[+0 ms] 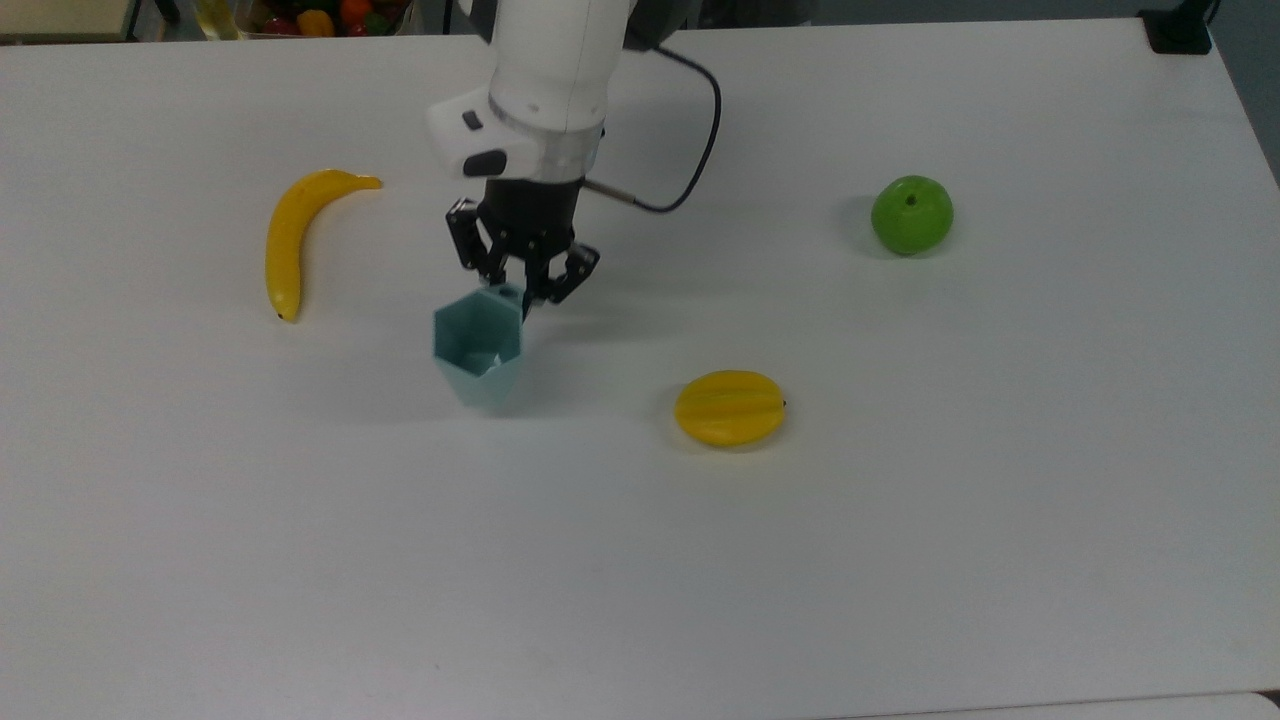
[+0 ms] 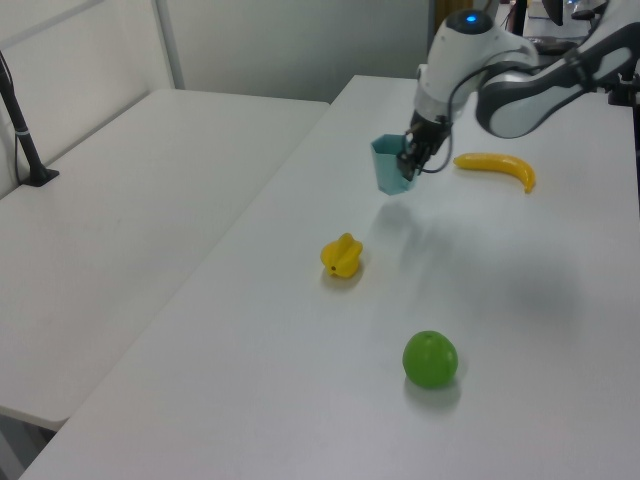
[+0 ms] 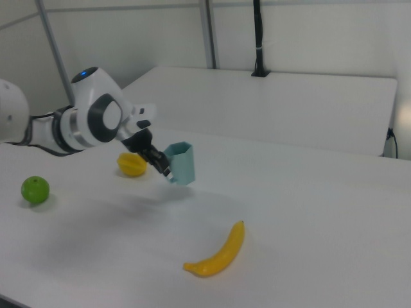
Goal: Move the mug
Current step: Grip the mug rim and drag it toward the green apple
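Note:
The pale teal faceted mug (image 1: 478,345) hangs above the white table (image 1: 900,500), its shadow lying on the surface below it. My gripper (image 1: 520,291) is shut on the small handle tab at the mug's rim. The mug stays roughly upright, its hexagonal mouth open to the top view. In the left view the mug (image 2: 388,165) sits just left of the gripper (image 2: 410,166). The right view has the mug (image 3: 182,163) to the right of the gripper (image 3: 164,168), clear of the table.
A banana (image 1: 290,232) lies at the top view's left. A yellow star fruit (image 1: 730,408) rests at the top view's right of the mug, and a green apple (image 1: 911,214) sits farther right. Several fruits (image 1: 320,15) lie past the table's far edge.

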Robot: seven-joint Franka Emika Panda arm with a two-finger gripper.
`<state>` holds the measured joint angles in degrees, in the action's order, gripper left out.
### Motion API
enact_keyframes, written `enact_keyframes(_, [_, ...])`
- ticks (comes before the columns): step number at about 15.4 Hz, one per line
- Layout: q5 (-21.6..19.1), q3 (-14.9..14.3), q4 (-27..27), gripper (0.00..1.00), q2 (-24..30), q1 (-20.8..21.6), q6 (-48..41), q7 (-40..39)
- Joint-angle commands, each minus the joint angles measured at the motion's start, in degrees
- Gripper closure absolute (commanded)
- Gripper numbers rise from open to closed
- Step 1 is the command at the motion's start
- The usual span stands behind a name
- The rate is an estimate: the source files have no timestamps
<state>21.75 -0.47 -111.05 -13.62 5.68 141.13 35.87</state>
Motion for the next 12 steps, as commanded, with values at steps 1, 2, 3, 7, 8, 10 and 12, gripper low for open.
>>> enact_keyframes(1, [0.57,1.35,-12.95,1.0,10.53,0.3,-0.86,-6.06])
enact_keyframes(2, [0.57,1.35,-15.06,1.0,11.67,0.56,-1.04,-7.12])
enact_keyframes(3, [0.57,1.44,-16.38,0.99,12.03,0.65,-1.3,-7.74])
enact_keyframes(7, [0.49,1.88,-17.01,0.95,10.89,1.53,-1.83,-7.74])
enact_keyframes(8, [0.49,1.88,-17.01,0.82,10.89,1.53,-2.0,-7.74])
enact_keyframes(10, [0.22,1.88,-16.66,0.37,10.98,1.44,-3.23,-7.66])
enact_keyframes(12, [0.22,1.97,-15.79,0.0,11.07,1.71,-6.21,-7.39])
